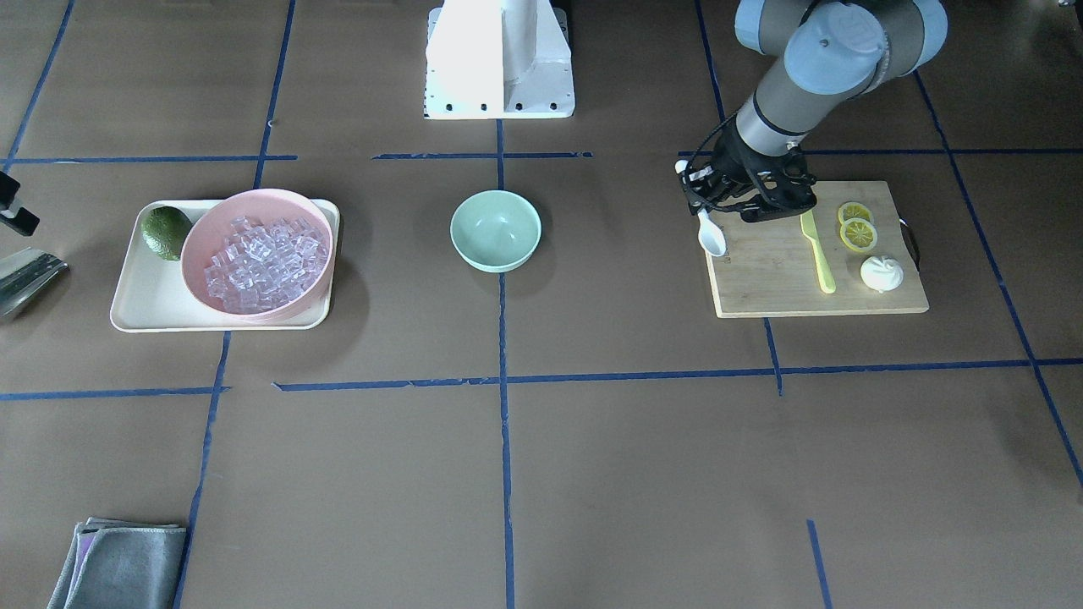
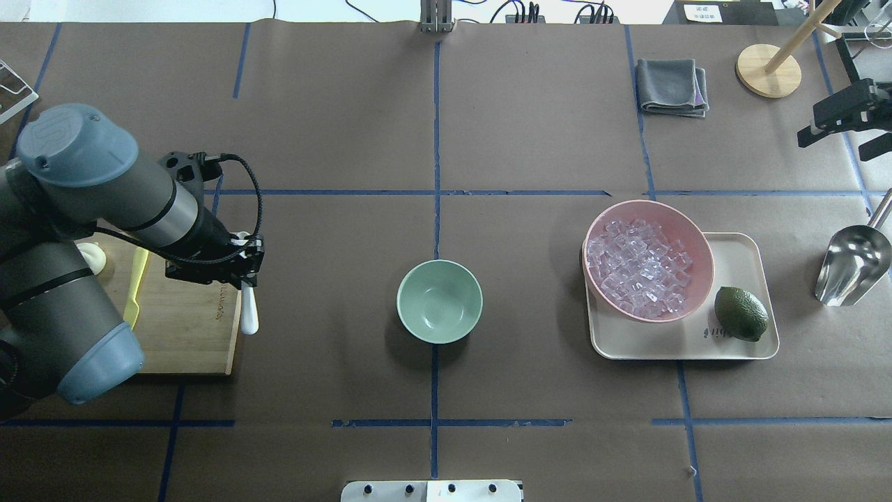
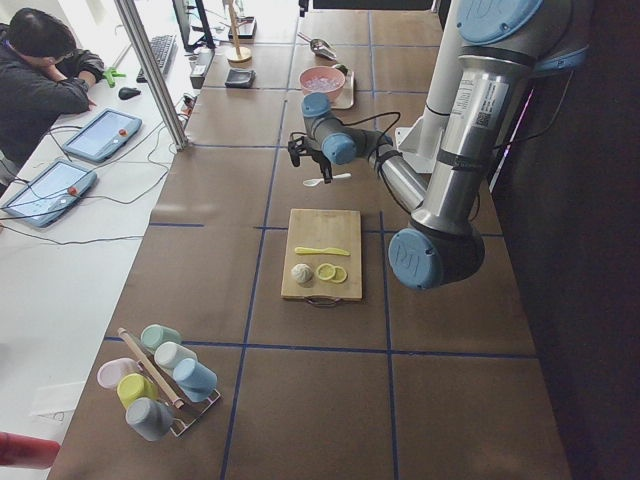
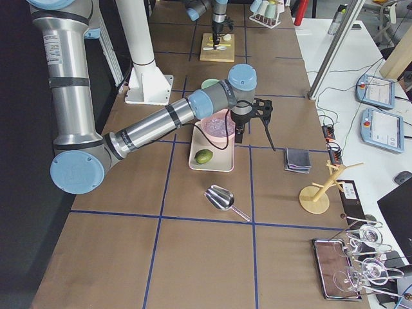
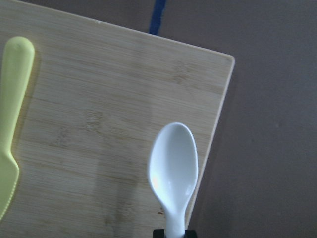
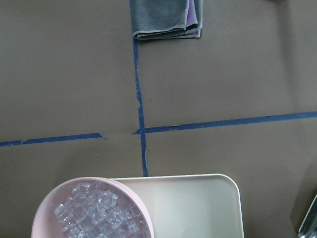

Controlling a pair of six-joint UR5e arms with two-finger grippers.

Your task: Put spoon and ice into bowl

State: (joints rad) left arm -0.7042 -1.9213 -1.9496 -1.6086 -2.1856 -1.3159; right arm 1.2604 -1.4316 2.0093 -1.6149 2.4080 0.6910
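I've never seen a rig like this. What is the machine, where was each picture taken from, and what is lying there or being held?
The machine is a two-armed robot at a table covered in brown paper; each arm ends in a two-finger gripper. Four pictures come from fixed cameras: one facing the robot, one over its shoulders, one at each table end. The other two come from cameras on the wrists. The left gripper holds a small white plastic spoon by its handle above the edge of a wooden cutting board, where a yellow-green plastic knife lies. In the middle stands an empty mint-green bowl. A cream tray carries a pink bowl full of clear ice cubes. The right gripper hangs near that tray, apparently open and empty.
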